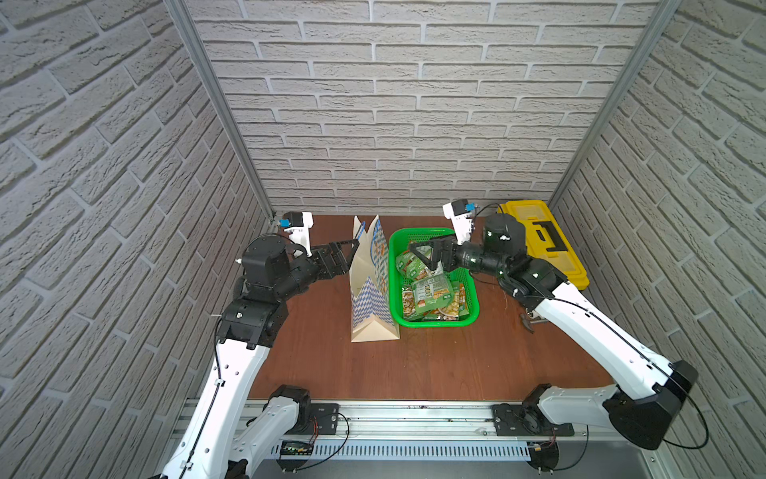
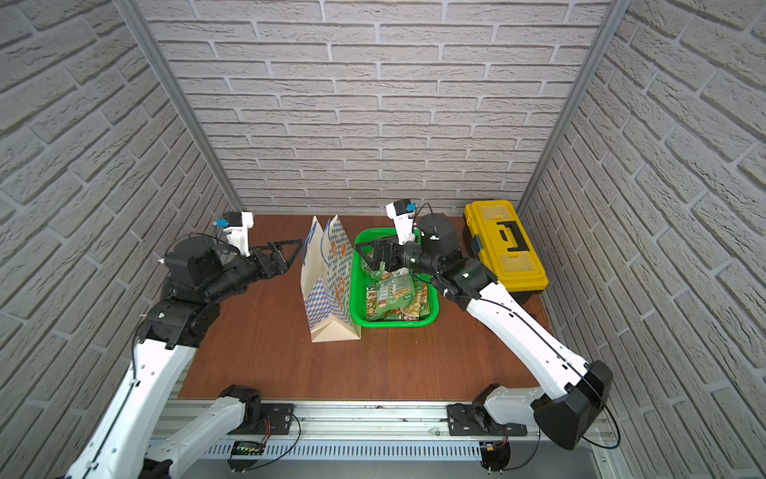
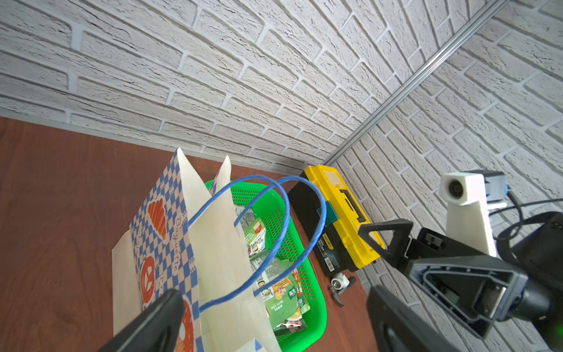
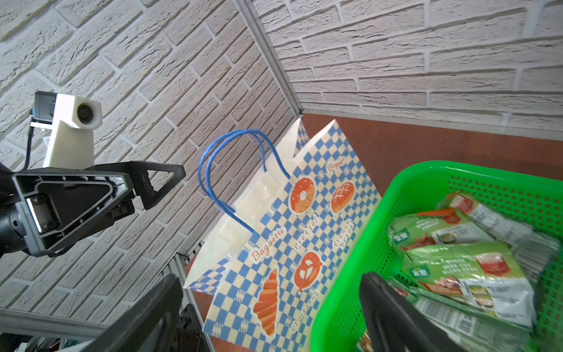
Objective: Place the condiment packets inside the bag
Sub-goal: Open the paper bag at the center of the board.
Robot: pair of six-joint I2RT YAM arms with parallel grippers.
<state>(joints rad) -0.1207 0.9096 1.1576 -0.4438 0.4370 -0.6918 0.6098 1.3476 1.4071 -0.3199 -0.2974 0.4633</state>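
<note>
— Brick-patterned walls (image 1: 393, 103) are seen around a brown wooden table (image 1: 414, 365). How are things laid out?
— The bag (image 1: 369, 286) is stood upright mid-table, its mouth pinched narrow. The green basket (image 1: 435, 324) is set just beside it, and the condiment packets (image 1: 431, 290) are heaped inside that basket. Whether any lie in the bag cannot be told.
— And the grippers?
— The left gripper (image 1: 351, 255) is held wide open by the bag's top edge. The right gripper (image 1: 419, 254) is spread wide over the far packets, with nothing clamped.
— What could be spoiled?
— Two slippery packets might be pinched together and one dropped on the table. The light bag could be tipped, or its mouth crushed, if a wall is struck.
</note>
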